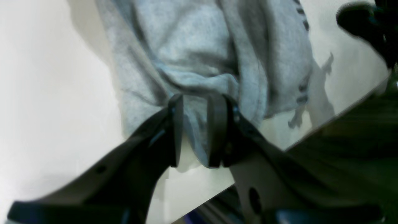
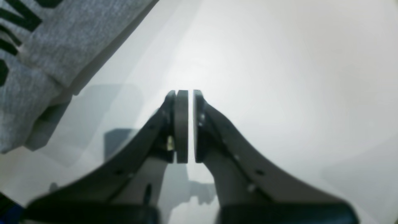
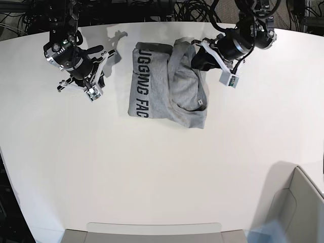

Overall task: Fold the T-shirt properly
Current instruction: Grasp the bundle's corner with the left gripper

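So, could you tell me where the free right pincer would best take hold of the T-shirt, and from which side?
Probably the lettered edge of the T-shirt that faces the right pincer. In the base view that edge lies flat and straight, nearest that pincer, so a low approach from that side, sliding one finger under the edge, looks cleanest. The left pincer is part open above the cloth on the far, rumpled side.

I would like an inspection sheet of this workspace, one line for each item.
Surface: white table, bare apart from the shirt.
Job's things: grey T-shirt, partly folded, black lettering showing on its left part in the base view.
Clutter: nothing seen.
Grippers: left gripper part open, holding nothing, above the cloth; right gripper almost closed, holding nothing, beside the shirt.
Cables: black cables behind the table's far edge.
Surroundings: grey bin at the lower right corner.
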You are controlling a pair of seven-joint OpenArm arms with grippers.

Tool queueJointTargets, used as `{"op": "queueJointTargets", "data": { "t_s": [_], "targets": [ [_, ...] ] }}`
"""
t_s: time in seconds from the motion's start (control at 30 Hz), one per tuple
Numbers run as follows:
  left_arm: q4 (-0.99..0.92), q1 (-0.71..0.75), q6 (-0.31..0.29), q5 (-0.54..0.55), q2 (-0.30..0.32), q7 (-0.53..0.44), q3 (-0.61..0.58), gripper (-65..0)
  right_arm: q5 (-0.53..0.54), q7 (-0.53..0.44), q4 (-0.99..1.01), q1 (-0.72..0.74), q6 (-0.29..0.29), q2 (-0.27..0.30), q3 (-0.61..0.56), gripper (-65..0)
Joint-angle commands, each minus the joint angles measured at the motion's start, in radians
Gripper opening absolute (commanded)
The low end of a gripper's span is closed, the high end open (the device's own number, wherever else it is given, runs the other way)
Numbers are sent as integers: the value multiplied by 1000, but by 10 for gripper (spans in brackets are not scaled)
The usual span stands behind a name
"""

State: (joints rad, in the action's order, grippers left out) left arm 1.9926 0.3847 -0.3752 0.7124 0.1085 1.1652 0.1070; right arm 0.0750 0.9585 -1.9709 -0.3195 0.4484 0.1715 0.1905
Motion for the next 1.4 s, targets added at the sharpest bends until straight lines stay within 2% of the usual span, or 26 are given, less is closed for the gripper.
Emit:
{"op": "queueJointTargets", "data": {
  "t_s": [0.0, 0.07, 0.13, 0.43, 0.63, 1.0, 1.1, 1.2, 1.37],
  "targets": [
    [10, -2, 26, 19, 4, -14, 3, -492, 4, -17, -20, 1, 0, 4, 0, -599],
    [9, -2, 97, 22, 4, -15, -5, -469, 4, -17, -20, -2, 0, 4, 0, -598],
    [10, -2, 126, 25, 4, -15, -7, -452, 6, -17, -20, -2, 0, 4, 0, -598],
    [9, -2, 121, 26, 4, -4, -14, -451, 7, -17, -20, -2, 0, 4, 0, -598],
    [4, -2, 126, 20, 50, -14, -123, -451, 9, -17, -20, -2, 0, 3, 0, -598],
    [-131, -49, 126, 19, 50, -17, -122, -457, 6, -17, -20, -3, 0, 3, 0, -598],
    [-135, -51, 126, 19, 50, -18, -120, -521, 7, -17, -20, -3, 0, 3, 0, -598],
    [-135, -51, 127, 19, 50, -18, -120, -650, 7, -17, -20, -3, 0, 3, 0, -598],
    [-109, -51, 127, 22, 50, -15, -117, -650, 6, -17, -20, -2, 0, 3, 0, -598]
  ]
}}
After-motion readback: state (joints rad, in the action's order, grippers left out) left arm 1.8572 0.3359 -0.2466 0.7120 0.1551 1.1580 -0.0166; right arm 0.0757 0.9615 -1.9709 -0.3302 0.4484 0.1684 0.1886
